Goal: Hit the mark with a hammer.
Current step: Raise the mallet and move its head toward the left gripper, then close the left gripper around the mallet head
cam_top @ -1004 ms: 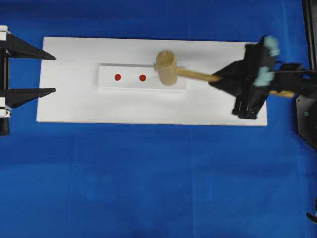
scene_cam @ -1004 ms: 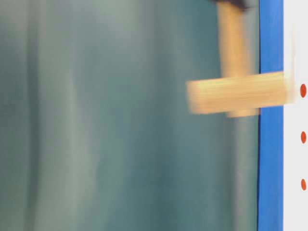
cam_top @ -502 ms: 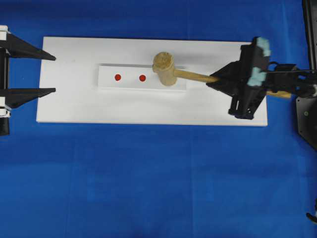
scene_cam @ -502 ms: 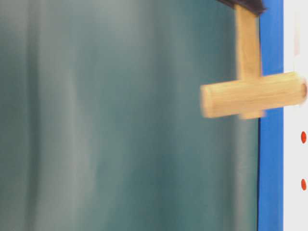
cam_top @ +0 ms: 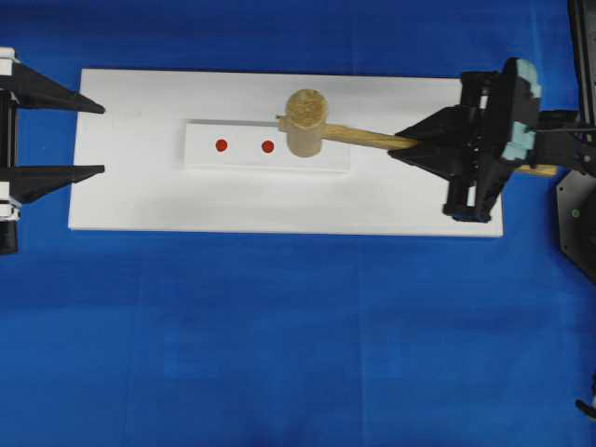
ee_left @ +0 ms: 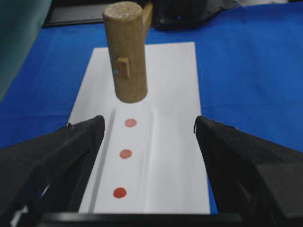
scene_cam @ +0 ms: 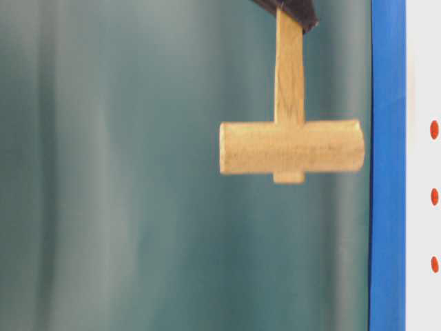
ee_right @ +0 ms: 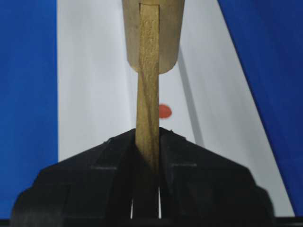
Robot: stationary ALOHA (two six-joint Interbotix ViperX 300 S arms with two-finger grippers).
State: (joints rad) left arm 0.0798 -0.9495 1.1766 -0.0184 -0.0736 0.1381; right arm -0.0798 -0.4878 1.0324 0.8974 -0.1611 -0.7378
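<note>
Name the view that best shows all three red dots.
Left wrist view: all three red dots lie unblocked in a row. Table-level shows them small at the edge; overhead shows two, the hammer hiding one; right wrist shows one.

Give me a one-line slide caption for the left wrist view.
Hammer head raised above the far red dot on the white strip, framed by the open left gripper.

In the overhead view, the light wooden mallet's thick cylindrical head (cam_top: 305, 122) covers the third red mark. The flat handle's rear end sticks out past the black right gripper (cam_top: 407, 147). The right wrist view's top edge crops the head.
</note>
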